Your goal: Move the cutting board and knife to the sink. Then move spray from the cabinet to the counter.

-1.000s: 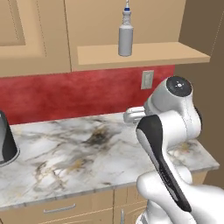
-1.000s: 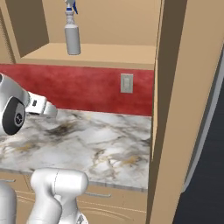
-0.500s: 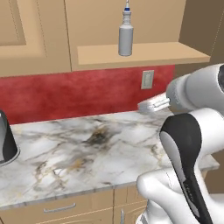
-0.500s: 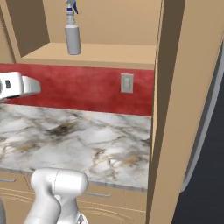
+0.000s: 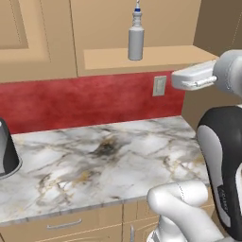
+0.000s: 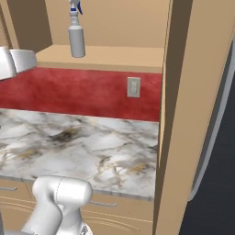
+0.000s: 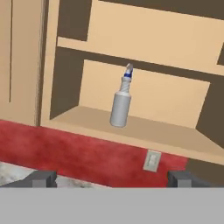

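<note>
Standing upright on the lowest shelf of the open cabinet (image 7: pixel 144 131), near its front ledge: that was the spray (image 7: pixel 121 103), blue nozzle on top, nothing touching it. Sat well above the counter (image 5: pixel 94 165) and the red backsplash (image 5: pixel 85 99). Gripper (image 7: pixel 111 178) well short of the bottle, fingers (image 7: pixel 41 178) spread as wide as they go, nothing held. Judged as the reach-for-the-spray step, not yet a grasp.

Stuff that could go wrong from here, just guessing:
- Slim, tall bottle, so probably tippy. A nudge from one finger before the other lands could knock it over or shove it deeper into the cabinet.
- Coming in too low could clip the shelf ledge; too high could catch the nozzle instead of the body.
- Bottle looked roughly centred between the fingers in the hand view, but closing without lining up first might pinch only an edge.

Views compared: hand view gave the upper shelf and the cabinet's inner walls. Left base view added a dark rounded thing (image 5: pixel 7 151) at the counter's far left edge, too cut off to name. Right base view added the tall wooden side panel (image 6: pixel 183 114) right of the counter. Outlet (image 6: pixel 133 87) on the backsplash in all three.
</note>
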{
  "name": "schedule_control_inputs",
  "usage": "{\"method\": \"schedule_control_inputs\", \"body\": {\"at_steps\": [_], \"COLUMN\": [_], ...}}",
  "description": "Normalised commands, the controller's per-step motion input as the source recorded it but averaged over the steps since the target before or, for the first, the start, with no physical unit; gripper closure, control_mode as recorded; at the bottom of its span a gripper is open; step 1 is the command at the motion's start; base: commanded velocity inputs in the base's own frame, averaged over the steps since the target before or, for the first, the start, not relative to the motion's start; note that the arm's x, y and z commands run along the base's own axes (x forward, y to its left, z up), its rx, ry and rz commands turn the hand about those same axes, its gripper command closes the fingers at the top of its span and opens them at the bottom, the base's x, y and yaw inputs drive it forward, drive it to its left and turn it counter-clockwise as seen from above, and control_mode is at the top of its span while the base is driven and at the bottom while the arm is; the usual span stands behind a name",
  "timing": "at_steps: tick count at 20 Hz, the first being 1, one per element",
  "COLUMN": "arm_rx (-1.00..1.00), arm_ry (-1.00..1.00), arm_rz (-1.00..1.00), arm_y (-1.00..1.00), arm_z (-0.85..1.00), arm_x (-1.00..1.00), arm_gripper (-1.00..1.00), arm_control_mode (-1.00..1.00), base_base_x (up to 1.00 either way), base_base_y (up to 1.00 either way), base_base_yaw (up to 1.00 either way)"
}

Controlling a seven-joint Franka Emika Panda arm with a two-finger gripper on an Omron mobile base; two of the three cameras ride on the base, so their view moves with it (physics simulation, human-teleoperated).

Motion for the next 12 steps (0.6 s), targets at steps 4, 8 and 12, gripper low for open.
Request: {"method": "schedule_control_inputs", "body": {"at_steps": [4,8,12], "arm_rx": [0.25,0.30,0.03], "arm_ry": [-0.01,0.00,0.00], "arm_rz": [0.00,0.00,0.00], "arm_y": [-0.19,-0.07,0.00], "arm_z": [0.43,0.08,0.00], "arm_x": [0.02,0.04,0.06], "arm_gripper": [-1.00,-1.00,-1.00], "arm_control_mode": [-1.00,-1.00,-1.00], "base_base_x": [0.00,0.00,0.00], "base_base_y": [0.00,0.00,0.00], "base_base_yaw": [0.00,0.00,0.00]}}
